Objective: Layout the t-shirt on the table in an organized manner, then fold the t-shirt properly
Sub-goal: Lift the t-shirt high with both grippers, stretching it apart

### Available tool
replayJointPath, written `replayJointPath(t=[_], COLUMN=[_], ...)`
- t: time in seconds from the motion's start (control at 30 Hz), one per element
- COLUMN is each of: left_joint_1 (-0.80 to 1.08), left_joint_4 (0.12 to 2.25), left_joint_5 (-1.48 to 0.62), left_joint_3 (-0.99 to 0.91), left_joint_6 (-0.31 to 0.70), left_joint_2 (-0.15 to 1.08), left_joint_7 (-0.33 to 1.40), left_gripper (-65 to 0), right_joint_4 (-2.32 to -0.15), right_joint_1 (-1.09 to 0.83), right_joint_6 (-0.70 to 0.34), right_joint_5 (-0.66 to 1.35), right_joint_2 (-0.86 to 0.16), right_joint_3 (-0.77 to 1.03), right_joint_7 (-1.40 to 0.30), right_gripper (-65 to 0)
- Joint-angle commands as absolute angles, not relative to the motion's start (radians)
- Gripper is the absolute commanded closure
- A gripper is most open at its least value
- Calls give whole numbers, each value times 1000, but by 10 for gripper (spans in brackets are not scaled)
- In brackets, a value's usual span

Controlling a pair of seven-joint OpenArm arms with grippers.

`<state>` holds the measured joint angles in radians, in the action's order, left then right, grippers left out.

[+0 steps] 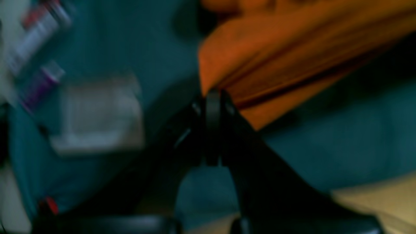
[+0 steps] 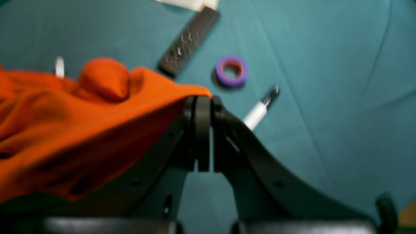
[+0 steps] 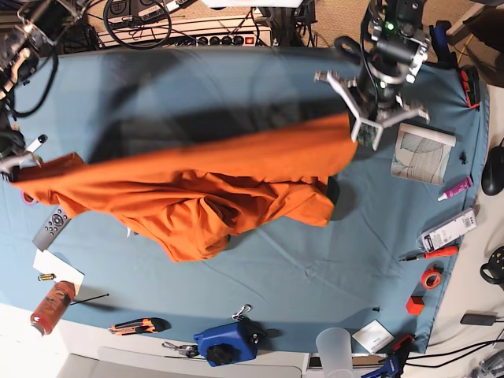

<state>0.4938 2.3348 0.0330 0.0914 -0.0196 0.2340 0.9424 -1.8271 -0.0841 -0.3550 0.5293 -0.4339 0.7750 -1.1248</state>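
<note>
Currently, step: the lay-out step is in hand; folding has not begun, as I judge it.
T-shirt: the orange t-shirt (image 3: 197, 189) is stretched in the air between the two arms, its upper edge taut from 9 o'clock to 2 o'clock in the base view, the rest sagging in a crumpled bulge toward 6 o'clock, over the middle of the desk (image 3: 315, 276).
Left claw: the left claw (image 1: 213, 96) is closed tight on a corner of the shirt, fabric fanning away from it toward 1 o'clock in its wrist view.
Right claw: the right claw (image 2: 203, 100) is clamped on another edge of the shirt, cloth spilling off toward 9 o'clock.
Next move: it calls for both arms to keep the edge taut and lower it together, so the sagging part flattens rather than bunches; whether the hanging fabric already touches the desk I cannot tell.
Shirt material: soft, plain knit, limp, falling in deep rounded folds and one knob-like lump near the right claw.
Desk surface: smooth teal cloth with faint long creases and rounded corners.
Nearby clutter: a flat dark remote control (image 2: 188, 40), a purple tape roll (image 2: 231, 70) ring-shaped, and a slim white marker (image 2: 260, 110) lie on the cloth beyond the right claw, clear of the shirt.
</note>
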Motion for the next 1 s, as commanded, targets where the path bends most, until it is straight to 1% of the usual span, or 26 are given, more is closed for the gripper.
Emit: replayJointPath(t=[0.0,0.13,0.27,0.33,0.43,0.57,0.73,0.97], left_joint_1=[499,521,521,520,501,440,328,126], left_joint_4=[2356,2356,2356,2356,2356,2356,2356,2356], left_joint_5=[49,89,185,227,267,271,319,338], left_joint_3=[88,88,88,88,88,88,88,88], left_joint_6=[-26,-31,-101,-120,-124,-125,-187,-187], left_joint_2=[238,238,238,238,238,237,233,233], left_joint_7=[923,928,917,888,838,758,746,739], left_gripper=[0,0,0,0,0,0,0,0], right_joint_4=[-1844,-1845,-1845,-1845,-1845,-1845,-1845,-1845], right_joint_1=[-84,-99,-99,-99,-98,-69,59,276], right_joint_6=[-373,-484,-582,-623,-649,-695,-696,-695], right_joint_5=[583,831,1068,1128,1172,1216,1190,1188], right_joint_2=[-463,-459,-464,-478,-511,-558,-577,-576], right_joint_3=[820,1004,1182,1227,1230,1181,1116,1040], right_joint_7=[-1115,-1190,-1189,-1191,-1191,-1189,-1170,-1168], right_gripper=[0,0,0,0,0,0,0,0])
